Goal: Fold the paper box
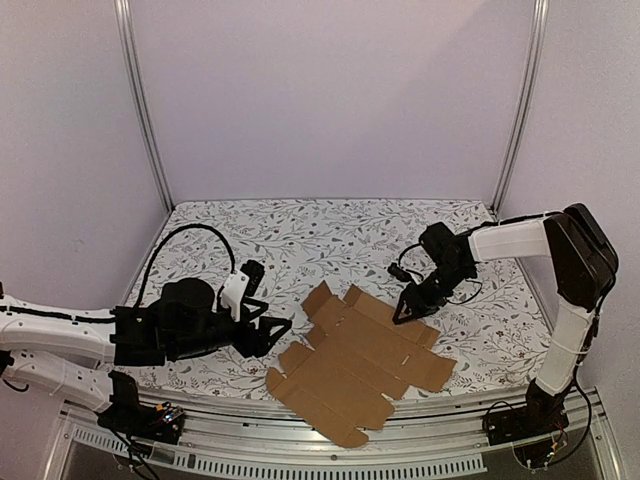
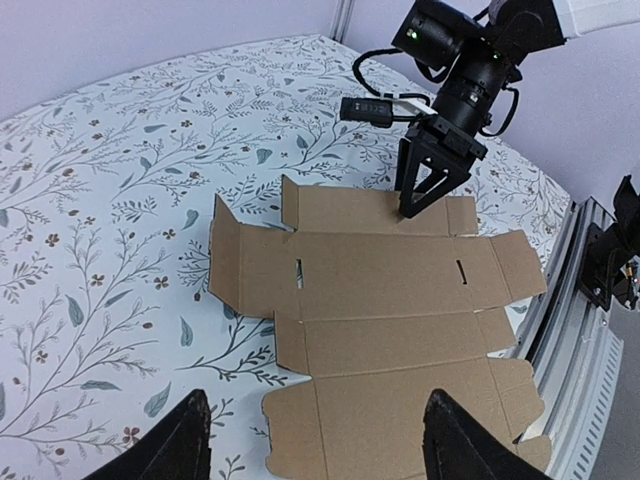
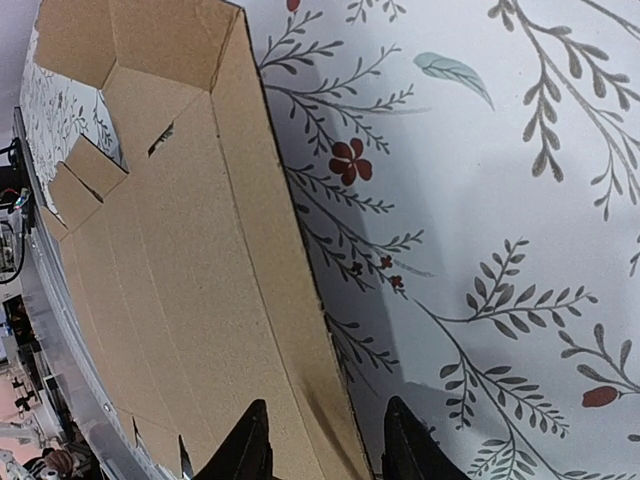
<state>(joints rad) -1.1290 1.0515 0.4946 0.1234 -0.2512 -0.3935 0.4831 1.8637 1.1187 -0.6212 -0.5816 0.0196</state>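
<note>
Paper box (image 1: 360,365): flat die-cut sheet, no panel folded yet.
We find the sheet lying unfolded on the floral surface (image 1: 300,230), near its front edge. All panels and flaps are left to raise and tuck, though one end flap appears to tilt up slightly. The right claw (image 1: 408,308) straddles the far flap's edge, jaws partly closed; we cannot tell whether it grips. The left claw (image 2: 315,415) hangs wide open and empty at the sheet's left side. We read no brand, label or writing on the cardboard.
</note>
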